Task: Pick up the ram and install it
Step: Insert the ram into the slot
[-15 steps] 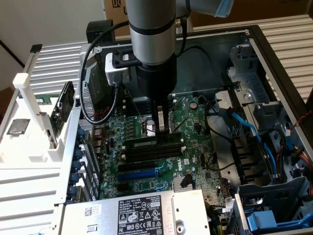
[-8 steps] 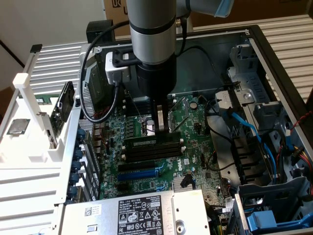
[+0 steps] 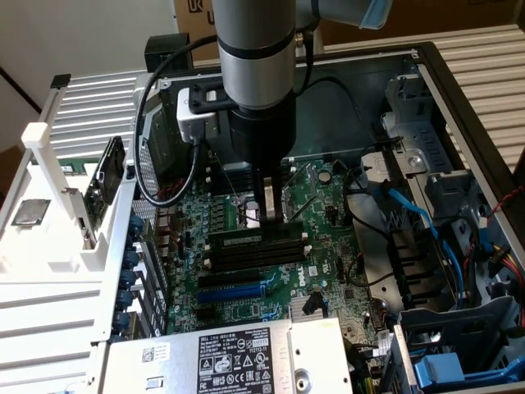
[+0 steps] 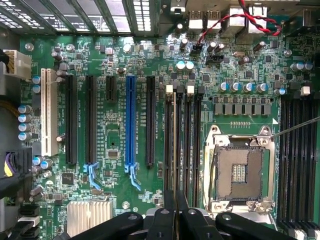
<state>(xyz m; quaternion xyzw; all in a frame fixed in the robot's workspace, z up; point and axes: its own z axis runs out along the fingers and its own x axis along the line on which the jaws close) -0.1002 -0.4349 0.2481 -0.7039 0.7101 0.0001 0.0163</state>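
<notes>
Open PC case (image 3: pixel 459 98), motherboard (image 3: pixel 246 308) facing up. Your ram (image 3: pixel 246 239) is held on edge just above the black memory slots (image 3: pixel 246 256), long axis running along them. The fingers (image 3: pixel 275 209) come straight down on it, pinched nearly shut on its top edge, looks like.

A pale wall (image 3: pixel 90 33) and brown cardboard boxes (image 3: pixel 467 16) stand behind a white ribbed surface (image 3: pixel 484 61).
</notes>
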